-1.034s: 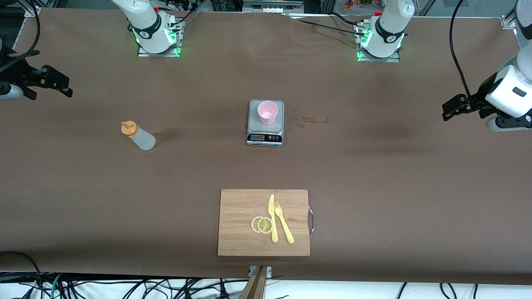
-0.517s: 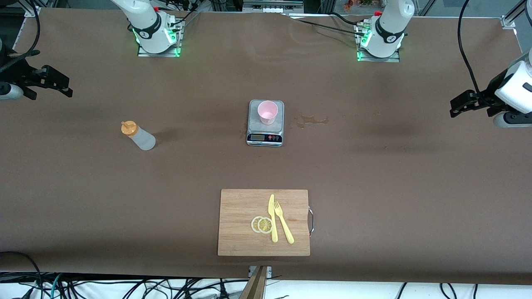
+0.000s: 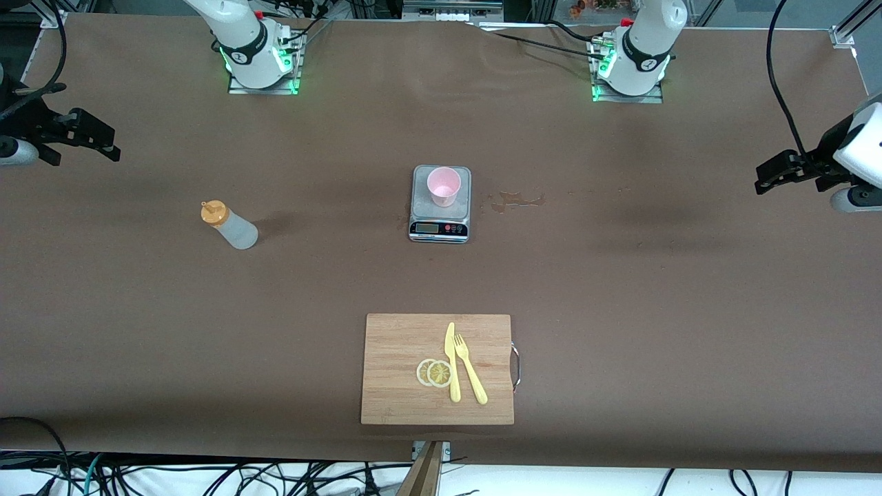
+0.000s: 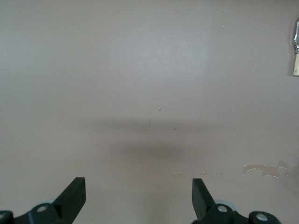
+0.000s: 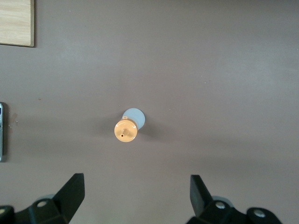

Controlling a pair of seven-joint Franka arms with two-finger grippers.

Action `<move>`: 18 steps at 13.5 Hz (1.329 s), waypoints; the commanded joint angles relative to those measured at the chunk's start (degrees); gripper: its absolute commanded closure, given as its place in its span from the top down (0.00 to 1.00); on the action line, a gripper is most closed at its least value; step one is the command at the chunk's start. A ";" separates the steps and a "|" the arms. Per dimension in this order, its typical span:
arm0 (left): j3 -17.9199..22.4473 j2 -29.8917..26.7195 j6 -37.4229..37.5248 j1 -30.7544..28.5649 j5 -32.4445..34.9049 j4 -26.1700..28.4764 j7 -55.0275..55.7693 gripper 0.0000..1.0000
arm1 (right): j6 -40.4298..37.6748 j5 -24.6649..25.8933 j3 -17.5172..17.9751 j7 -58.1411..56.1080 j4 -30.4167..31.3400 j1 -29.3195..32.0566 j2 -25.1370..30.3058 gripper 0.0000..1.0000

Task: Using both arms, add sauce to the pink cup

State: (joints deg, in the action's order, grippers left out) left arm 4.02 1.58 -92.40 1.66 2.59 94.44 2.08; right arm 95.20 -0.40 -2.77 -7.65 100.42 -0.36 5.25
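The pink cup (image 3: 443, 186) stands upright on a grey kitchen scale (image 3: 439, 227) in the middle of the table. The sauce bottle (image 3: 229, 225), whitish with an orange cap, stands toward the right arm's end; the right wrist view looks down on its cap (image 5: 125, 131). My right gripper (image 3: 110, 143) (image 5: 135, 191) hangs open and empty over the table's right-arm end, well apart from the bottle. Over bare table at the left arm's end, my left gripper (image 3: 763, 176) (image 4: 138, 196) is open and holds nothing.
A wooden cutting board (image 3: 400, 344) with a yellow knife (image 3: 452, 362), a yellow fork (image 3: 470, 368) and two lemon slices (image 3: 434, 373) lies nearer the front camera than the scale. A wet patch (image 3: 513, 200) (image 4: 266, 169) marks the cloth beside the scale.
The left arm has drawn back toward its end of the table, away from the scale. The right arm, bottle and cup have not moved.
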 commanded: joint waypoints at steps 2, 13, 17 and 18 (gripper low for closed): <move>-0.15 -2.28 -1.03 -0.25 0.05 2.33 -0.76 1.00 | -0.89 0.57 0.05 0.53 -1.01 0.01 -0.15 1.00; -2.09 -2.72 -0.85 -0.52 0.14 2.33 -1.38 1.00 | -4.39 1.98 -1.18 -5.16 -0.84 -0.26 -1.73 1.00; -3.84 -2.72 -0.76 -0.07 0.05 2.06 -0.94 1.00 | -5.29 1.01 -1.27 -22.25 -1.02 -0.26 -1.91 1.00; -4.20 -2.72 -0.76 -0.07 0.05 1.89 -0.85 1.00 | -5.11 0.92 -1.53 -27.98 -1.01 0.00 -2.08 1.00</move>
State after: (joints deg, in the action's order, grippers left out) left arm 0.77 -0.33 -92.63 1.70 2.59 96.00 1.79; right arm 91.02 0.62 -3.80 -26.22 100.42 -0.60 3.59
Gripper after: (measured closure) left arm 0.000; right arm 0.000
